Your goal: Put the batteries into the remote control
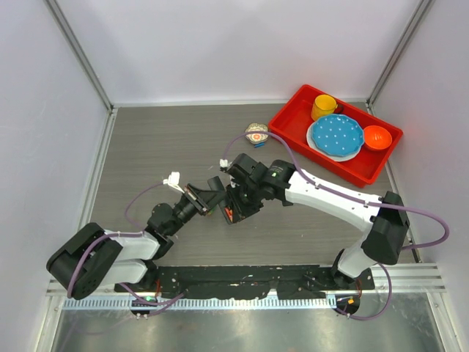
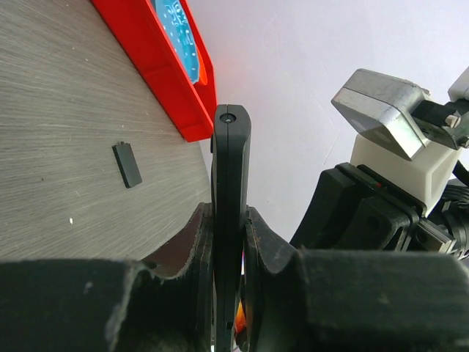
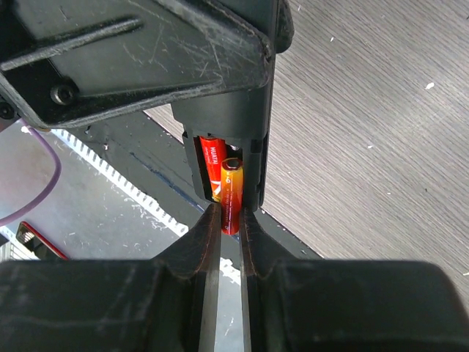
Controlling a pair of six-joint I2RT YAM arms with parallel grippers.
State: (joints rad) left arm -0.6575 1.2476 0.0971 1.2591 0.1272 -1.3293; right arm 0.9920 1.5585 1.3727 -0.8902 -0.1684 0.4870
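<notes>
The remote control (image 1: 222,199) was hard to separate, in the top view, from the two black grippers that met around it above the table (image 1: 146,147). You could see only that the left gripper (image 1: 211,194) and the right gripper (image 1: 236,199) stood tip to tip, with a bit of orange between them. The red tray (image 1: 337,136) lay well apart from both.

In the left wrist view, the remote control (image 2: 231,169) stood on its narrow edge, clamped between the left fingers (image 2: 189,248), and its end reached out past the fingertips. I judge that you held it off the table like this so that the open recess faced the other arm. A small black flat piece (image 2: 127,164), perhaps the cover, lay on the table to the side of the fingers, apart from them.

In the right wrist view, the right fingers (image 3: 201,253) were clenched on an orange battery (image 3: 231,196), which pointed straight ahead from the fingertips. Its front end was inside the recess of the remote control (image 3: 220,125), and its back end was between the fingertips. A red battery (image 3: 212,163) sat just beside it in the recess. In my judgement the orange one was not fully seated, so the grip served to guide it in.
</notes>
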